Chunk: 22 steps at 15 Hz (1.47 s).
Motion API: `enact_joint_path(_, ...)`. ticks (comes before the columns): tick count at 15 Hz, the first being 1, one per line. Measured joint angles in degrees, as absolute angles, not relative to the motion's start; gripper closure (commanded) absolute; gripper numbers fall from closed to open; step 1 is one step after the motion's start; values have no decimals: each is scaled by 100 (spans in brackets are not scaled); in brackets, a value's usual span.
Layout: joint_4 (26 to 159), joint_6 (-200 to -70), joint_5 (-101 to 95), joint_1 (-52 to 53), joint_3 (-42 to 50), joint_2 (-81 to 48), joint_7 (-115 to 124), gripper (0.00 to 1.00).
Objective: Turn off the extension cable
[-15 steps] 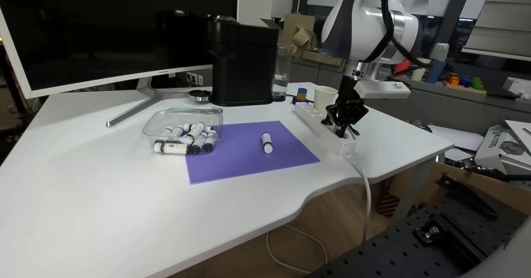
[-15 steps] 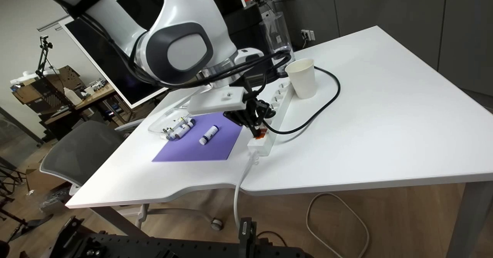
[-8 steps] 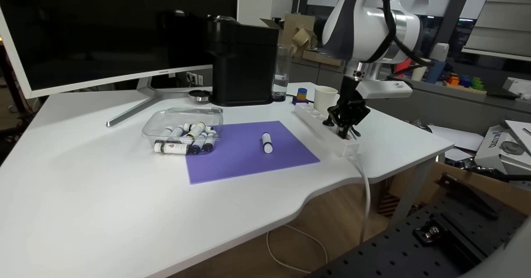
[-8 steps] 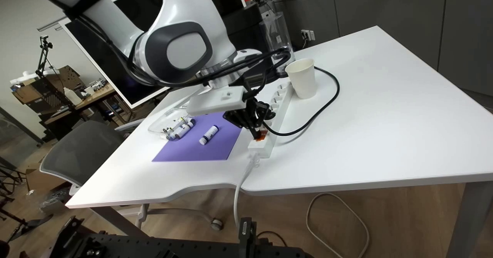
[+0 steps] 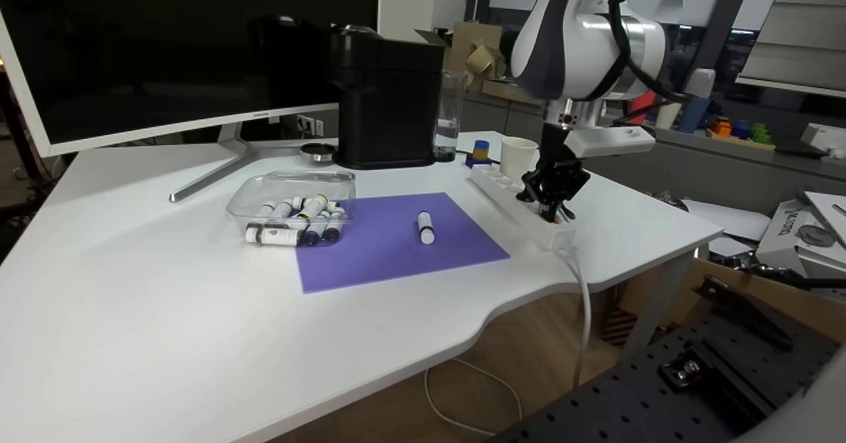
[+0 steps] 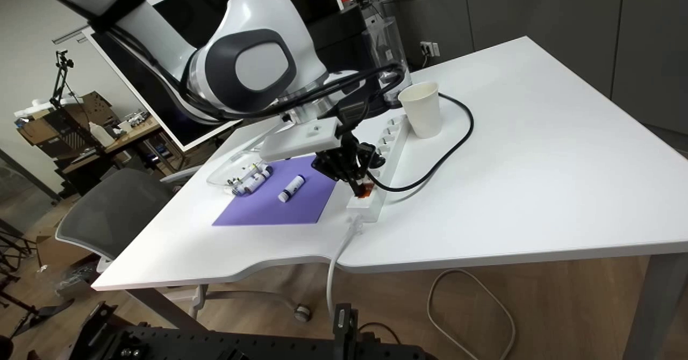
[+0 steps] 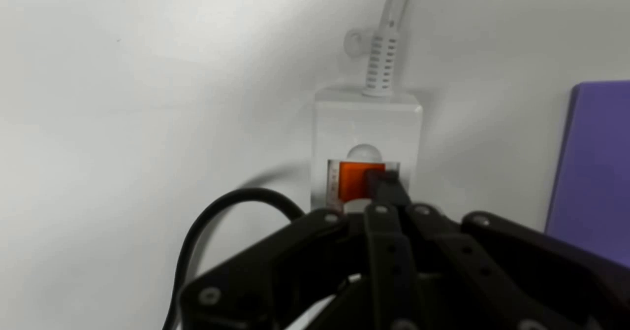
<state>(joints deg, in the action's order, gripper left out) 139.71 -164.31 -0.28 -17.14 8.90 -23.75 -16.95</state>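
The gripper (image 7: 386, 183) is pointing down with its two fingers pressed together and is apparently holding nothing, so it is serving as a blunt poker. Right at its tips the red-orange switch (image 7: 352, 180) is lying partly covered; the tips are overlapping the side nearer the purple sheet (image 7: 595, 172), though blur is hiding whether they are actually touching. The extension cable (image 7: 366, 123) is sitting on the table (image 6: 537, 161) directly beneath the gripper, its white cord (image 7: 384, 64) leading away just beyond the tips. Which side means off is not showing, so the press is calling for care: a firm push straight down on the chosen edge, the fingers acting as one, since any sideways force would probably be sliding the body instead of tipping the switch. Opposite the purple sheet a black cable (image 7: 251, 194) is looping out close beside the fingers, and a wide sweep after the press would be risking a snag. Farther out, past the gripper and away from the white cord, a paper cup (image 6: 422, 113) is standing near the extension cable's far end.
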Motion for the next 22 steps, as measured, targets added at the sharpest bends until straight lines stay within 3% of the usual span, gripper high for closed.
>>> enact_joint_path(8,14216,-16396,-351,-1567,1017,-2095,-1683,100)
enact_joint_path(9,14326,-16338,-469,-1487,1094,-1905,-1679,74)
enact_joint_path(11,14559,-16227,-682,-1358,1214,-1413,-1663,69)
enact_joint_path(20,15099,-14827,-999,-1243,1187,1350,-1559,7)
enact_joint_path(22,15098,-14401,-998,-1243,1093,1846,-1473,0)
